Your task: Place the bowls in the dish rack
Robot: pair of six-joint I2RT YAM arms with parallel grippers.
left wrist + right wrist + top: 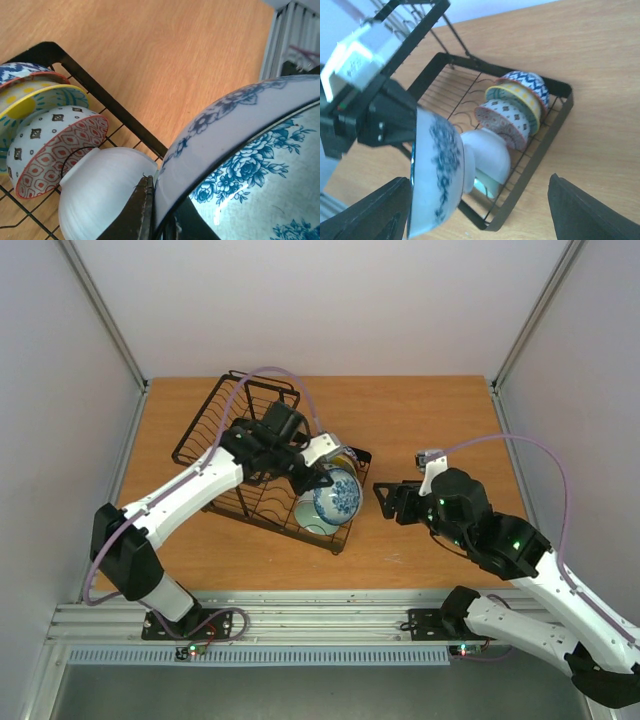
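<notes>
Now racking | my left pincer (316, 480) clamped on rim of blue bowl (337, 496), mid-frame over lower-right end of dish rack (222, 425) | my right pincer (390, 502) wide, empty | next, I judge: seat it beside white bowl (100, 195), release.

Overhead, wrist close-ups; dish rack (215, 430) shared

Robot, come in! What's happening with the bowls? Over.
Left gripper shut on blue flowered bowl, near end of rack. Right gripper open beside rack. Other bowls lined up inside. Nothing blocking.
</notes>
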